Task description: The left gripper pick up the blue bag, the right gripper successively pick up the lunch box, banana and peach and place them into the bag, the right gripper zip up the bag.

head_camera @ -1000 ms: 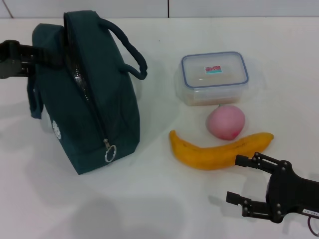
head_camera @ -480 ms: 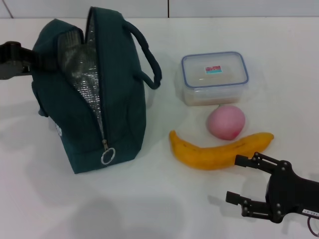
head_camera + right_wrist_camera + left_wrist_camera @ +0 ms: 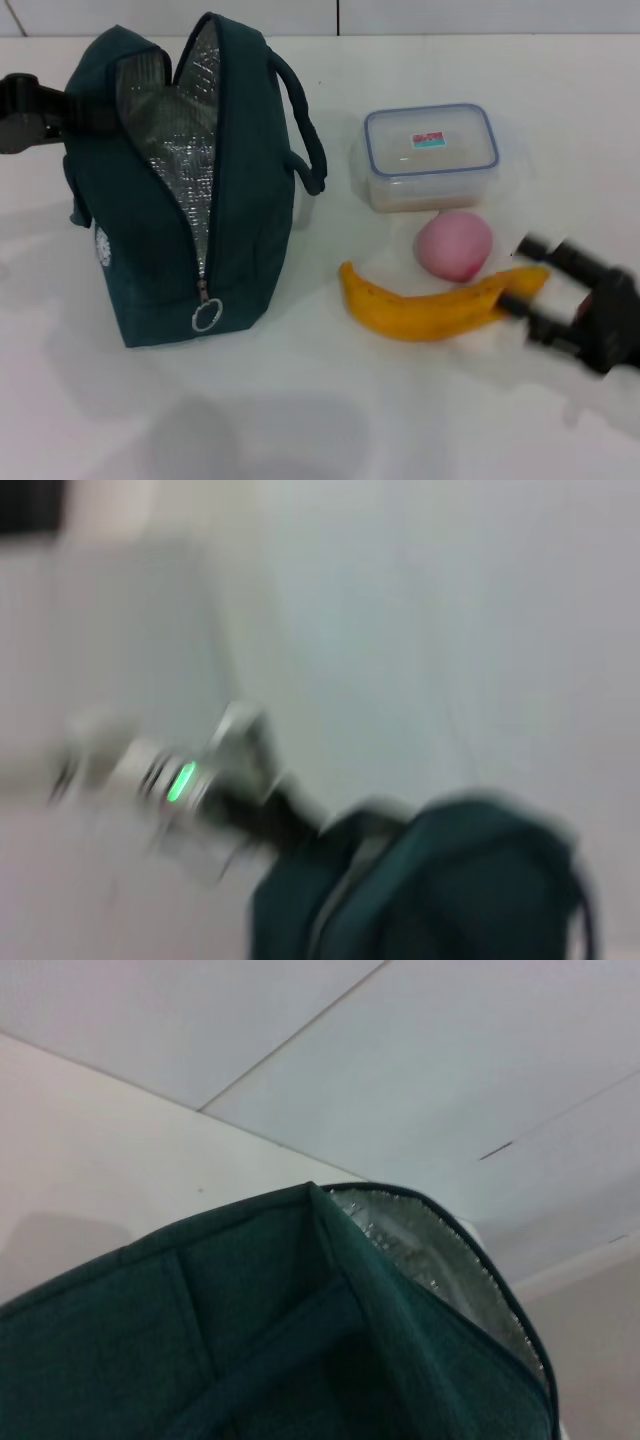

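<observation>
The blue bag (image 3: 245,230) stands upright at the left of the table, its zip open and silver foil lining (image 3: 180,150) showing; its ring pull (image 3: 206,316) hangs low at the front. My left gripper (image 3: 62,112) is at the bag's far left side, holding it, fingers hidden by the fabric. The left wrist view shows the bag (image 3: 250,1340) up close. The lunch box (image 3: 430,155) sits at the right, the peach (image 3: 453,245) in front of it, then the banana (image 3: 420,310). My right gripper (image 3: 518,276) is open and motion-blurred at the banana's right tip.
The white table (image 3: 320,420) has free room in front of the bag and the banana. The bag's loop handle sticks out toward the lunch box. In the right wrist view the bag (image 3: 470,890) and the left arm (image 3: 185,780) show far off.
The bag has been pulled more upright and its mouth gapes wider. My right gripper has moved up from the front edge to the banana's right tip.
</observation>
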{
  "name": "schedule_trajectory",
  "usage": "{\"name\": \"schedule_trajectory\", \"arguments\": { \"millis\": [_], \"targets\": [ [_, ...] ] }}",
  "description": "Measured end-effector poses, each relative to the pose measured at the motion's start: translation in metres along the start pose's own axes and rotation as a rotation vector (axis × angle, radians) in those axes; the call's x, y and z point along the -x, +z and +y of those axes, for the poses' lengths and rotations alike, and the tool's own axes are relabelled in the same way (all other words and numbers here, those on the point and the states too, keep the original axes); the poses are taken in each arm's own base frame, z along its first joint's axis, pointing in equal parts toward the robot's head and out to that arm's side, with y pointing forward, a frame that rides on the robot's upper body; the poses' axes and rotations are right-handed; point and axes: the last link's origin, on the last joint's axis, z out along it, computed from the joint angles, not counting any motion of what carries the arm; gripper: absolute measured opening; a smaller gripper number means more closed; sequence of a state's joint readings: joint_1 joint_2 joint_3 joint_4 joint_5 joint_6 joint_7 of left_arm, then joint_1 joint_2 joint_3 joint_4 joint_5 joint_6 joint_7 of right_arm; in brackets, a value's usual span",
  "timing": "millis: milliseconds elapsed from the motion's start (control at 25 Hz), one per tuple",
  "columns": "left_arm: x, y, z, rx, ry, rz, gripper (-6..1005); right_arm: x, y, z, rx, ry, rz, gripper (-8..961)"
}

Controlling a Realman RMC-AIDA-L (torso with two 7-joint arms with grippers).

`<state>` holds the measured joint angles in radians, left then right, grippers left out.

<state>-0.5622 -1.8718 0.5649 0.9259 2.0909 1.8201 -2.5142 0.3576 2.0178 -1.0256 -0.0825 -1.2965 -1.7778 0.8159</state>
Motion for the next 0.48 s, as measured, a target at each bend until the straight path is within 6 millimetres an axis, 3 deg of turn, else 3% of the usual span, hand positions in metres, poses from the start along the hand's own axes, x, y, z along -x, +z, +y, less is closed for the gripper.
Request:
{"name": "schedule_trajectory", "arguments": {
  "millis": [280,480],
  "targets": [
    [0.003,-0.002,0.002,0.033,0.000,0.014,47,0.018,-0.020,-0.023,-0.225,0.365,-0.246,801],
    [0.005,-0.003,0.005,0.069,0.006,0.023,47,0.011,-0.021,-0.047,-0.351,0.615,-0.257,801]
  ]
}}
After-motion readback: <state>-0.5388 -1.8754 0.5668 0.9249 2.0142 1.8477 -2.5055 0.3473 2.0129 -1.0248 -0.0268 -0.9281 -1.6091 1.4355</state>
